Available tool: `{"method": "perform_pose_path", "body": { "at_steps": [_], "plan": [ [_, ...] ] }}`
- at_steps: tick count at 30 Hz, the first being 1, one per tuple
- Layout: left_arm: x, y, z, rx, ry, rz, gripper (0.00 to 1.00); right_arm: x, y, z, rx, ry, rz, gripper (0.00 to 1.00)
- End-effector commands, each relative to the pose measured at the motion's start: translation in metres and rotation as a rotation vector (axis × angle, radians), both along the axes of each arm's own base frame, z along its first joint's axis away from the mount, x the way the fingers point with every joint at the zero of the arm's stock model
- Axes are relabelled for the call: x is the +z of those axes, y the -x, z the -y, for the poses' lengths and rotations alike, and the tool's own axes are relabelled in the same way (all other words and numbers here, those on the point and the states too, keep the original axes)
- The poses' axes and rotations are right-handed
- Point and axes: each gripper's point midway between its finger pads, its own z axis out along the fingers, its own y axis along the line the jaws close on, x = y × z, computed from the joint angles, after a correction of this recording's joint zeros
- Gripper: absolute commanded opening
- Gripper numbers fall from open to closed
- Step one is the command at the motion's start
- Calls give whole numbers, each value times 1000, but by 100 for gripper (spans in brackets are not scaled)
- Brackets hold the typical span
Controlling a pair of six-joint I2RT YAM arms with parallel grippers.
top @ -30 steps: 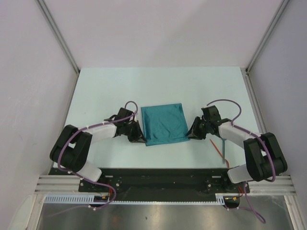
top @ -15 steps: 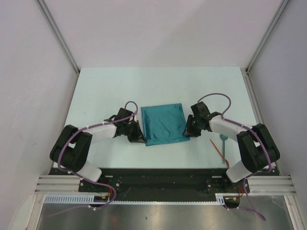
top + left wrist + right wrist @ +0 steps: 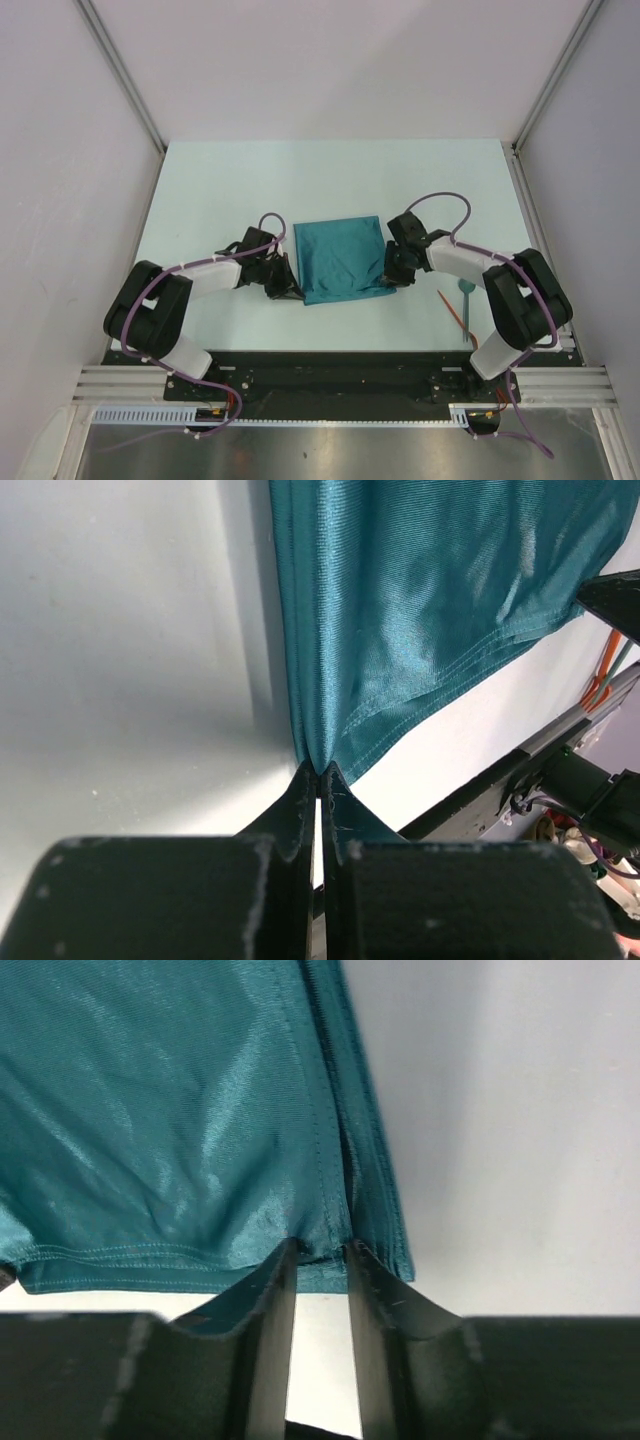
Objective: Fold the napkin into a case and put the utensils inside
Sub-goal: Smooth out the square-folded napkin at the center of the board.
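The teal napkin [image 3: 342,258] lies folded into a flat near-square in the middle of the table. My left gripper [image 3: 292,290] is shut on its near-left corner; in the left wrist view the tips [image 3: 320,768] pinch the napkin [image 3: 420,600] at its edge. My right gripper [image 3: 390,272] is at the near-right corner; in the right wrist view its tips [image 3: 320,1250] are close together on a puckered fold of the napkin [image 3: 180,1110]. A thin orange-red utensil [image 3: 452,308] lies on the table right of the napkin, on the near side of the right forearm.
A teal spoon-like utensil [image 3: 467,300] lies beside the orange-red one. White walls with metal posts close the table at the back and sides. The black base rail [image 3: 340,365] runs along the near edge.
My right gripper has moved left from beside the napkin onto its near-right corner. The left gripper has stayed on the near-left corner.
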Motion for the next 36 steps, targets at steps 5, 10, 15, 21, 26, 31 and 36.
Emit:
{"method": "perform_pose_path", "body": {
  "at_steps": [5, 10, 15, 21, 26, 31, 36],
  "plan": [
    [9, -3, 5, -34, 46, 48, 0, -1, -6, -4, 0, 119, 19, 25],
    [11, -2, 5, -39, 55, 51, 0, 4, -13, 2, -7, 177, 57, 15],
    [21, -5, 7, -46, 75, 68, 0, 24, -32, -5, 34, 182, 114, 0],
    [39, -8, 12, -55, 111, 94, 0, 47, -36, 1, 48, 178, 142, 0],
    [40, -7, 13, -54, 120, 93, 0, 43, -26, 4, 64, 116, 119, 0],
    [32, -3, 10, -48, 108, 74, 0, 27, -9, -20, 133, -24, 40, 0],
    [26, -1, 8, -44, 94, 68, 0, 14, 4, -22, 115, -66, -20, 0]
  ]
}}
